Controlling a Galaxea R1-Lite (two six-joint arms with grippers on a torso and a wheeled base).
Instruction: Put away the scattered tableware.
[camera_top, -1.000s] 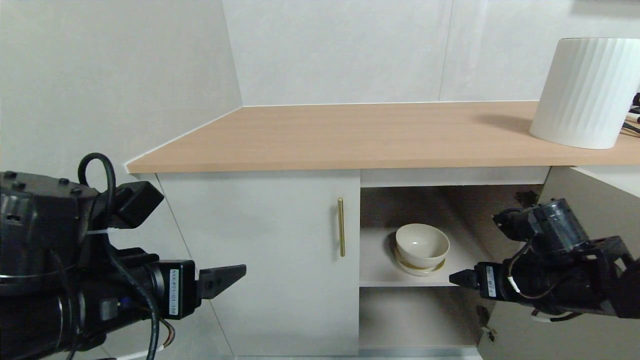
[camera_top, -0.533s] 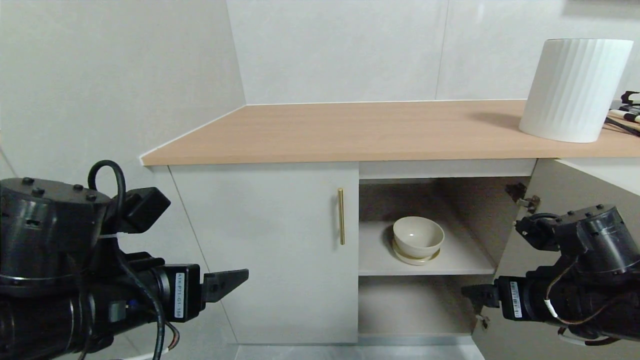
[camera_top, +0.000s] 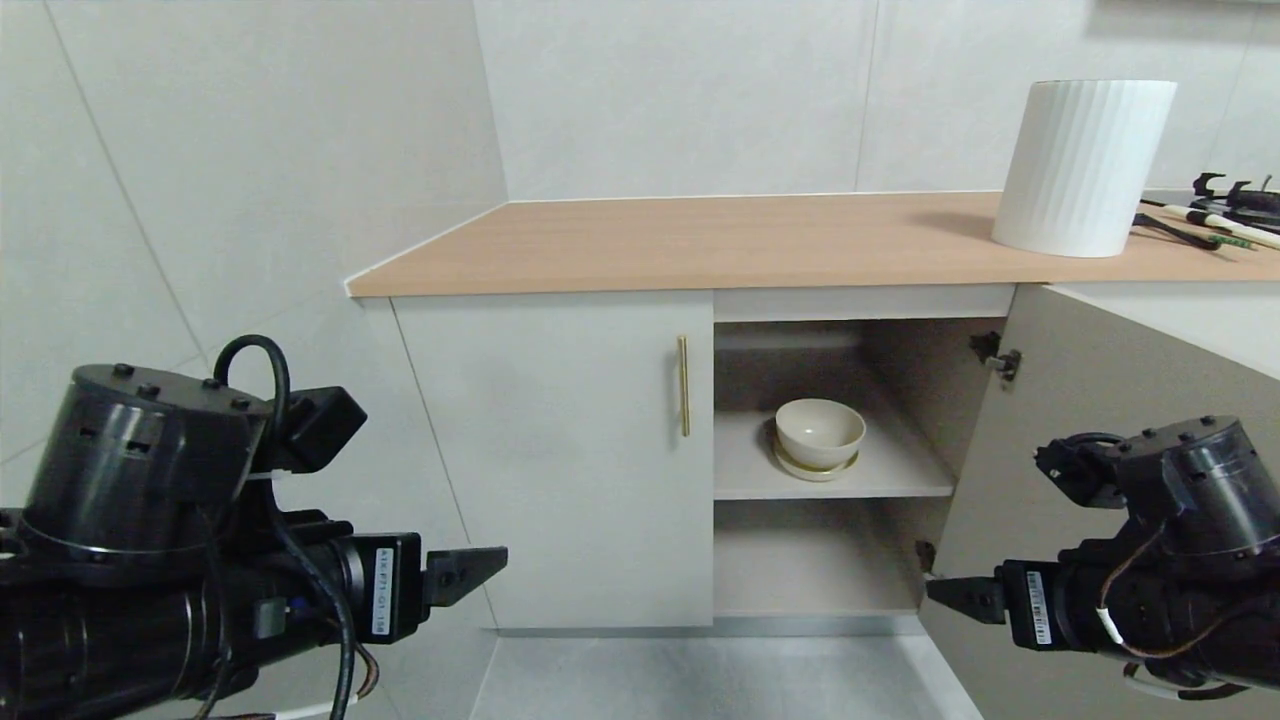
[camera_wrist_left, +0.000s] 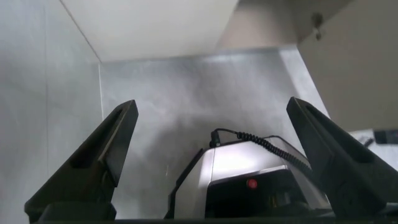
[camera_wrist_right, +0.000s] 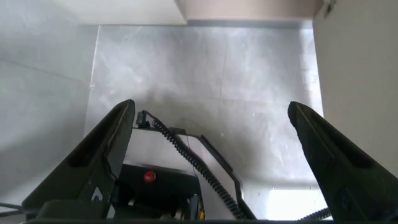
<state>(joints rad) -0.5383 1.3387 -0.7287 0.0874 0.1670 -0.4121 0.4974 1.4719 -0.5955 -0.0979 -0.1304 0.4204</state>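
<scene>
A cream bowl (camera_top: 820, 432) sits on a cream plate (camera_top: 812, 467) on the upper shelf of the open cabinet compartment (camera_top: 890, 475). My left gripper (camera_top: 468, 575) is low at the left, in front of the shut left door, open with nothing between its fingers (camera_wrist_left: 99, 162). My right gripper (camera_top: 960, 598) is low at the right, beside the swung-out right door (camera_top: 1110, 380), open and holding nothing, as its wide-apart fingers (camera_wrist_right: 99, 155) show in the right wrist view. Both grippers are well clear of the bowl.
A wooden countertop (camera_top: 720, 245) tops the cabinet. On it stands a white ribbed cylinder (camera_top: 1085, 165), with some utensils (camera_top: 1215, 215) at the far right. The shut left door has a gold handle (camera_top: 683, 385). Grey floor (camera_top: 700, 680) lies below; a tiled wall stands on the left.
The head view has pulled back from the cabinet, so cabinet and bowl look smaller and higher. The right gripper has risen slightly. Both stay open.
</scene>
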